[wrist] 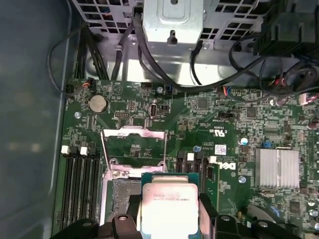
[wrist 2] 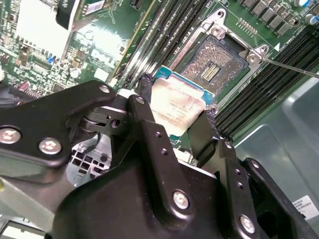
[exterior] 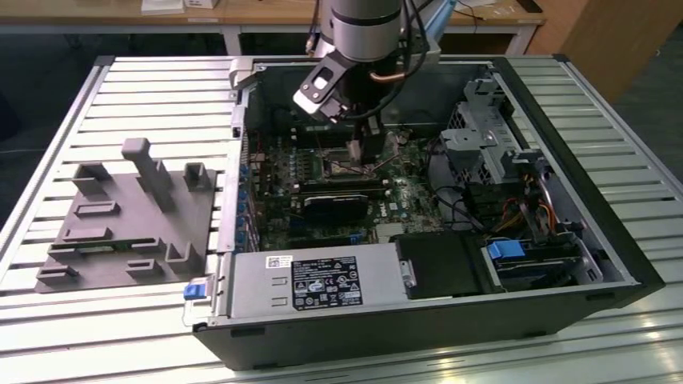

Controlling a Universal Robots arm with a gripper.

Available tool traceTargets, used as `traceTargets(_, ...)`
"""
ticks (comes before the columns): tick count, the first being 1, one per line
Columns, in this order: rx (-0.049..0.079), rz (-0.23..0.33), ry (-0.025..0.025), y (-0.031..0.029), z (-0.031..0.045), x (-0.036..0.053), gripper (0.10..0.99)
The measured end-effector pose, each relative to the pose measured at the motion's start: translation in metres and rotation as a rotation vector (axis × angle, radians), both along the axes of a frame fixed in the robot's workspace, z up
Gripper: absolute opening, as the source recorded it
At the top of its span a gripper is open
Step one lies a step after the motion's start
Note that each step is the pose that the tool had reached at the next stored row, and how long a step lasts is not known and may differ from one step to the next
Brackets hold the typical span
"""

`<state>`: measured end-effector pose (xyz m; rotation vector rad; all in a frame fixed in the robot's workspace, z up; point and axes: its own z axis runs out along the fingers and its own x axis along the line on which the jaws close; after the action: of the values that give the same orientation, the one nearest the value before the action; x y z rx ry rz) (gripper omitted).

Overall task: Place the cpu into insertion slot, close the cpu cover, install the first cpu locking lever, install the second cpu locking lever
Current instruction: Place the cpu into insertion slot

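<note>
My gripper (wrist 2: 177, 99) is shut on the cpu (wrist 2: 174, 112), a flat square chip with a dull silvery top and a green edge. The black fingers (wrist: 133, 211) press on two opposite sides of it. The cpu (wrist: 169, 204) hangs just above the board, beside the insertion slot (wrist: 117, 191), whose dark recessed centre lies bare. In the second wrist view the insertion slot (wrist 2: 217, 67) sits just past the chip. The cpu cover (wrist: 133, 132) stands swung open behind the socket. A thin metal lever (wrist 2: 291, 68) sticks out free. In the exterior view my gripper (exterior: 366, 156) reaches into the case over the slot (exterior: 344, 164).
Long black memory slots (wrist: 79, 184) flank the socket. A silver finned heatsink (wrist: 276, 167) sits nearby. Black cables (wrist: 149, 59) run under a metal drive cage (exterior: 481, 136). The power supply (exterior: 309, 284) fills the case front. A grey fixture (exterior: 128, 216) lies at the exterior view's left.
</note>
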<state>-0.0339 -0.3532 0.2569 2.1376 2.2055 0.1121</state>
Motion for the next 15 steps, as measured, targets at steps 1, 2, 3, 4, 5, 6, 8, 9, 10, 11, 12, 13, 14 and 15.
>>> traceTargets(1,0.0,-0.001,-0.0001,0.0009,-0.0013,-0.0002,0.537)
traceTargets(2,0.0,-0.002,0.0,0.0019,-0.0026,-0.0007,0.537)
traceTargets(3,0.0,-0.003,-0.0001,0.0027,-0.0036,-0.0014,0.537)
traceTargets(4,0.0,-0.004,-0.0001,0.0036,-0.0047,-0.0023,0.537)
traceTargets(5,0.0,-0.004,0.0,0.0046,-0.0056,-0.0033,0.537)
traceTargets(6,0.0,-0.005,0.0,0.0058,-0.0068,-0.0038,0.537)
traceTargets(8,0.0,-0.006,0.0,0.0088,-0.0089,-0.0047,0.537)
traceTargets(9,0.0,-0.006,0.0,0.0102,-0.0099,-0.0057,0.537)
traceTargets(10,0.0,-0.006,-0.0001,0.0113,-0.0108,-0.0068,0.537)
traceTargets(11,0.0,-0.006,-0.0002,0.0117,-0.0118,-0.0081,0.537)
traceTargets(12,0.0,-0.006,-0.0001,0.0121,-0.0128,-0.0094,0.537)
traceTargets(13,0.0,-0.006,0.0,0.0123,-0.0138,-0.0107,0.537)
traceTargets(14,0.0,-0.006,-0.0001,0.0125,-0.0149,-0.0117,0.537)
traceTargets(15,0.0,-0.006,0.0,0.0127,-0.0162,-0.0127,0.537)
